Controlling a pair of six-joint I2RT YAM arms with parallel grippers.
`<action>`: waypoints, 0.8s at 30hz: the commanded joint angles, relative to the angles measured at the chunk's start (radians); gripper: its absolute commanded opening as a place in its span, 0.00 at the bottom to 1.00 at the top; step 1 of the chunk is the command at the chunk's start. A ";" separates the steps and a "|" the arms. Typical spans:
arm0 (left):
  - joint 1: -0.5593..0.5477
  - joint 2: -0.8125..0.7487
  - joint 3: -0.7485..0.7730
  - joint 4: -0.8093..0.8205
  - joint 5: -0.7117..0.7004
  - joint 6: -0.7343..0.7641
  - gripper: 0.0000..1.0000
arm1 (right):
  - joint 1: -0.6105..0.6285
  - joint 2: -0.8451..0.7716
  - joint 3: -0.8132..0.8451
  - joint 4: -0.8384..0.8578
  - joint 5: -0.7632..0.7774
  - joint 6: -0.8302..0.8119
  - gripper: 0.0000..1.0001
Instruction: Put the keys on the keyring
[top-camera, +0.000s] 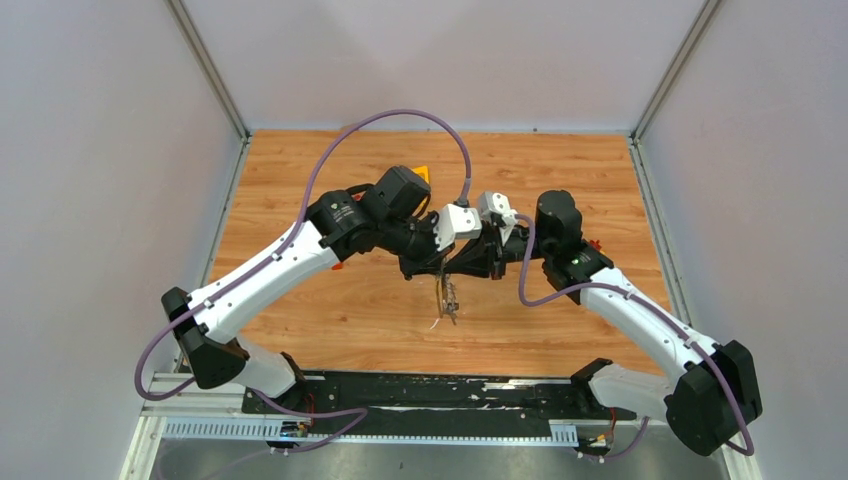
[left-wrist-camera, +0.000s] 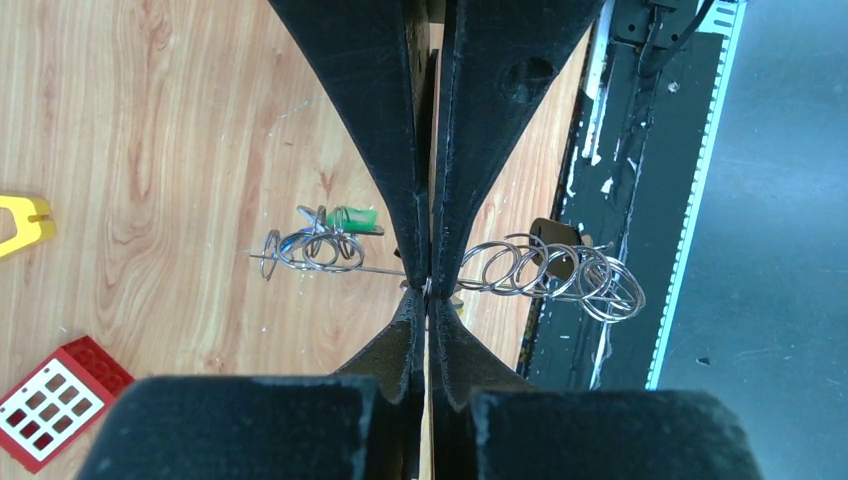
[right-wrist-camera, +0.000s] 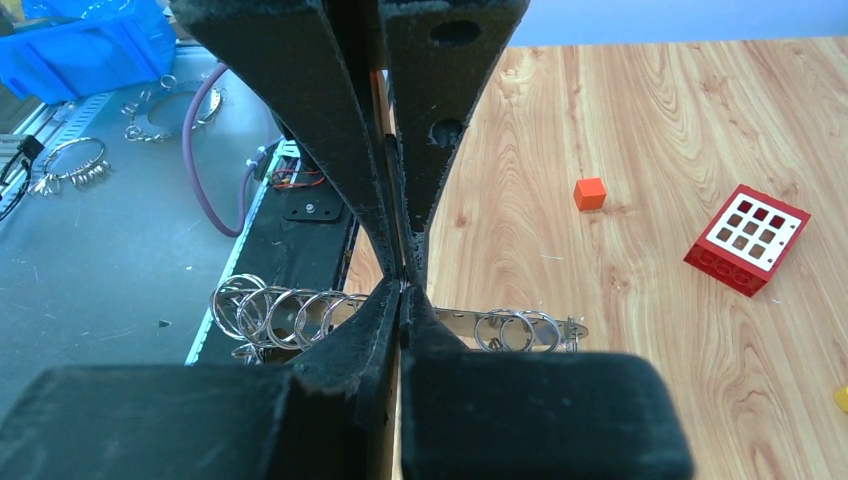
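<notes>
Above the table's middle my two grippers meet tip to tip. The keyring (top-camera: 448, 300) hangs below them as a thin grey metal bar (left-wrist-camera: 380, 270) strung with several silver split rings (left-wrist-camera: 560, 272). A green-tagged key (left-wrist-camera: 352, 218) hangs among the rings (left-wrist-camera: 310, 250) on one side of the pinch. My left gripper (left-wrist-camera: 428, 292) is shut on the bar, with the right arm's fingers (left-wrist-camera: 370, 120) closed opposite. In the right wrist view the bar (right-wrist-camera: 560, 325) runs behind my right gripper (right-wrist-camera: 403, 285), also shut on it. A small ring shows at the pinch.
A red windowed toy brick (right-wrist-camera: 748, 238) and a small orange block (right-wrist-camera: 590, 193) lie on the wood. A yellow plastic frame (left-wrist-camera: 20, 222) sits at the left wrist view's edge. Off the table are a blue bin (right-wrist-camera: 80, 50) and spare ring bunches (right-wrist-camera: 75, 165).
</notes>
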 joint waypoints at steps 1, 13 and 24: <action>-0.006 -0.053 0.004 0.057 0.039 -0.006 0.01 | 0.002 -0.011 0.021 -0.006 0.021 -0.031 0.00; -0.005 -0.144 -0.058 0.103 0.004 0.052 0.43 | -0.018 -0.040 0.042 -0.049 0.010 -0.060 0.00; 0.065 -0.341 -0.301 0.448 0.081 0.153 0.56 | -0.059 -0.069 0.105 -0.019 -0.065 0.027 0.00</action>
